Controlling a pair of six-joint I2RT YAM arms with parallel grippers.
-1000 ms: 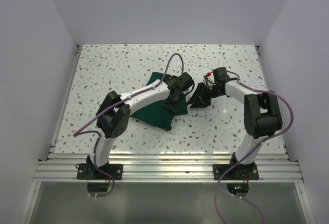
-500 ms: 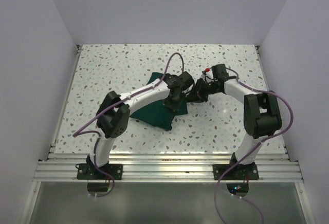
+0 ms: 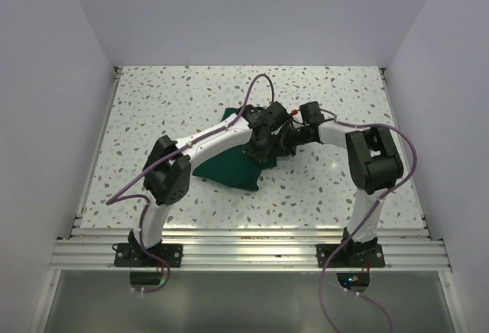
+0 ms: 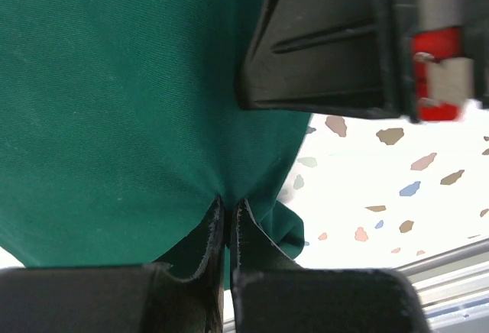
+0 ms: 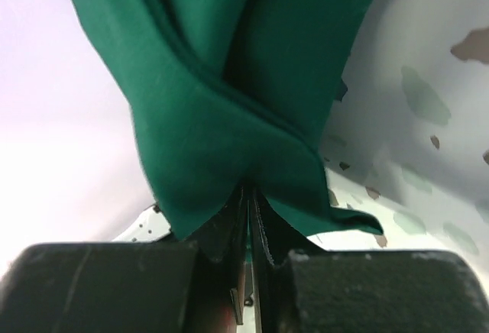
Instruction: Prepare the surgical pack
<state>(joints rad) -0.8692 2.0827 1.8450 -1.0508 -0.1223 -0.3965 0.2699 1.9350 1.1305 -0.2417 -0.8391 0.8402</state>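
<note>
Early days, I'd say: the dark green matte fabric drape (image 3: 223, 167) lies bunched mid-way between the near and far edges of the speckled white table (image 3: 153, 111), not folded neatly yet. The left gripper (image 4: 228, 207) has its jaws clamped on a pinch of it and the right gripper's are closed just in front of it, right beside each other. That crowding looks like the only obstacle.

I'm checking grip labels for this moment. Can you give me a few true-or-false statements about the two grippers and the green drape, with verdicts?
1. The left gripper is shut on the green drape. True.
2. The right gripper hangs open, clear of the drape. False: it is shut just in front of the drape.
3. Both grippers are close together, at the drape's right side. True.
4. The drape lies inside a steel tray. False: it lies on the speckled table, and no tray shows in any view.
</note>
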